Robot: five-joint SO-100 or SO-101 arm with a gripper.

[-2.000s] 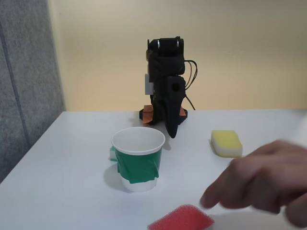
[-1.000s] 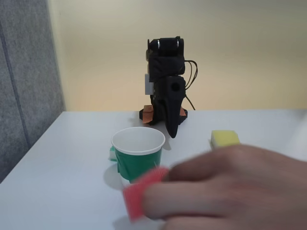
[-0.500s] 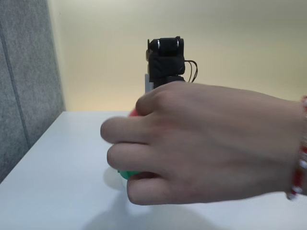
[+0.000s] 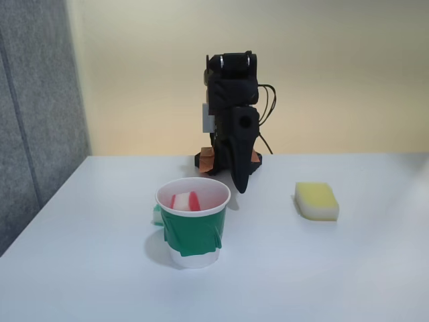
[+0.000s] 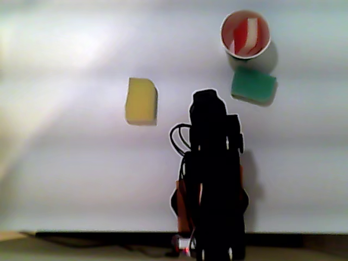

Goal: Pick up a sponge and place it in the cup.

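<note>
— How's the gripper (image 4: 240, 188)?
— Folded down at the far side of the table (image 4: 100, 268), tip pointing down; it holds nothing, and I cannot tell how far it's parted.
— The sponge (image 4: 184, 200)?
— Inside the cup (image 4: 193, 231), just nearer than the tip. No writing is readable.
— Around it?
— A green sponge (image 5: 253, 85) touches the cup; a yellow sponge (image 4: 316, 200) lies right. The hand that covered the cup is gone.

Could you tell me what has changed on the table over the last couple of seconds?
A person's hand picked the red-and-white sponge off the table's near edge, carried it up and dropped it into the cup, then withdrew. The sponge now stands tilted inside. The arm stayed folded, its gripper pointing down; the yellow sponge, green sponge and cup did not move.
</note>
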